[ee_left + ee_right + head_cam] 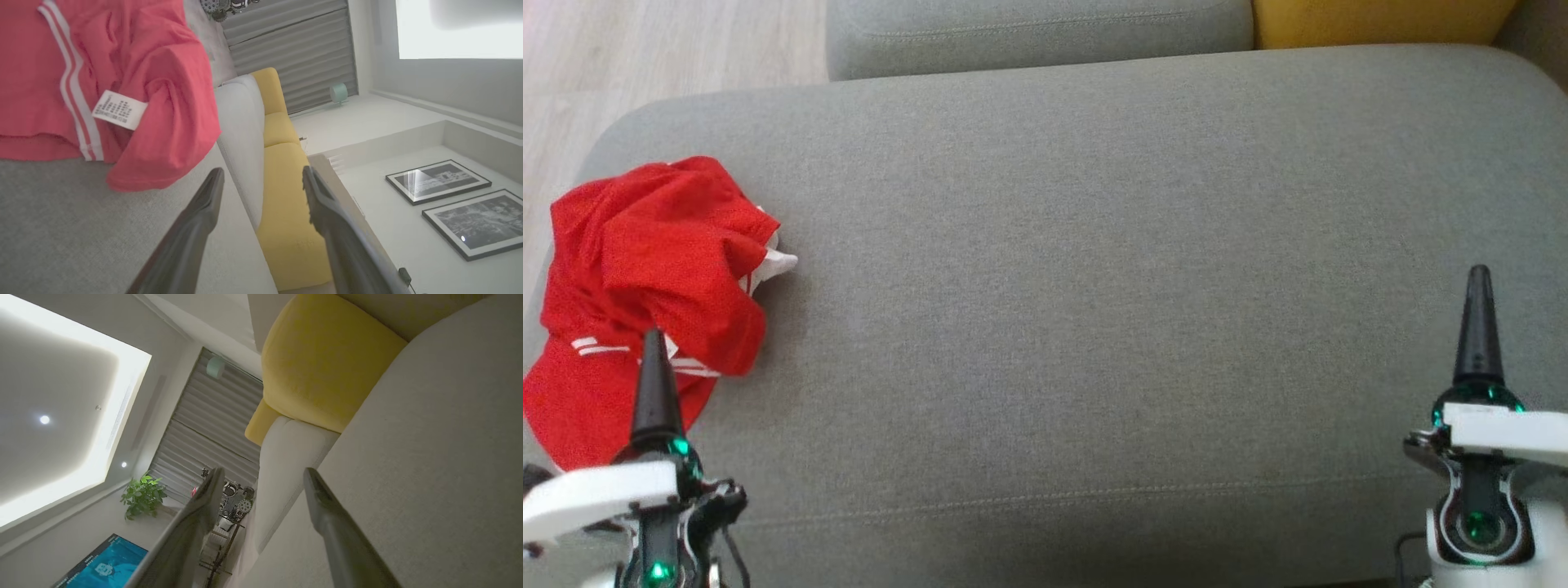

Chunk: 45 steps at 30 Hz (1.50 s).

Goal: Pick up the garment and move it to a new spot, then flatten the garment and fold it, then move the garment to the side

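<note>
Left wrist view: left gripper (263, 176), jaws spread and holding nothing, near the crumpled red garment (122, 81). Right gripper (263, 473) likewise released, well apart. Garment lies bunched at the left end of the grey sofa cushion (1094, 286).

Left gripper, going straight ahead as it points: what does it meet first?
Probably the grey back cushion; the garment lies just off that line, beside the left gripper. Depth is unclear.
</note>
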{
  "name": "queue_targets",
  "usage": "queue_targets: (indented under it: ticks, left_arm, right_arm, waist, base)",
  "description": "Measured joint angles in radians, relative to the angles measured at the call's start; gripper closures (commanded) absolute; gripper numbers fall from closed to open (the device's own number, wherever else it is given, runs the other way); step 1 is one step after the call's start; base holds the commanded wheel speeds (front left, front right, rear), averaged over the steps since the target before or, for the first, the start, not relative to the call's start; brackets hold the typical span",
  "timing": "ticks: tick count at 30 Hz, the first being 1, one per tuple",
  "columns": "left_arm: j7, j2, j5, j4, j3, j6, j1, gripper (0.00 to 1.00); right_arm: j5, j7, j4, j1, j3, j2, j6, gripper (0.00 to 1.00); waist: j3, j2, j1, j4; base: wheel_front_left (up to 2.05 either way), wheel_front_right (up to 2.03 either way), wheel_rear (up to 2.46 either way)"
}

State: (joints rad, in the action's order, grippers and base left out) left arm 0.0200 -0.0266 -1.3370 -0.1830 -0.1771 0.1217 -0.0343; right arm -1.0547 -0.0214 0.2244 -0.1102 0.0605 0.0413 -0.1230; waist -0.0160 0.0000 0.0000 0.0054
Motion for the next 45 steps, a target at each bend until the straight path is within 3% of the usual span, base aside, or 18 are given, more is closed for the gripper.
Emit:
queue_targets:
  ticks: [11,24,29,35,45]
  left_arm:
    - [0.032,0.000,0.244,0.142,0.048,-0.032,-0.011,0.00]
    - [0.071,-0.006,0.640,0.243,0.212,-0.109,-0.011,0.00]
    - [0.085,-0.059,0.755,0.244,0.303,-0.171,-0.011,0.00]
    - [0.100,-0.137,0.858,0.226,0.431,-0.282,-0.013,0.00]
    - [0.128,-0.228,0.963,0.185,0.597,-0.450,-0.058,0.00]
  right_arm:
    - [0.254,-0.032,-0.057,-0.041,-0.067,0.004,0.000,0.00]
    - [0.504,-0.070,-0.088,-0.068,-0.143,0.013,0.000,0.00]
    - [0.589,-0.082,-0.074,-0.068,-0.167,0.016,0.000,0.00]
    - [0.713,-0.102,-0.040,-0.068,-0.181,0.016,0.000,0.00]
    - [0.881,-0.130,-0.031,-0.068,-0.192,0.014,0.000,0.00]
  waist:
    - [-0.014,0.0000,0.0000,0.001]
    - [-0.026,0.0000,0.0000,-0.003]
    - [-0.025,0.0000,0.0000,-0.009]
    - [-0.021,0.0000,0.0000,-0.017]
    - [-0.017,0.0000,0.0000,-0.024]
  base:
    - [0.00,0.00,0.00]
    - [0.00,0.00,0.00]
    - [0.00,0.00,0.00]
    - [0.00,0.00,0.00]
    - [0.00,0.00,0.00]
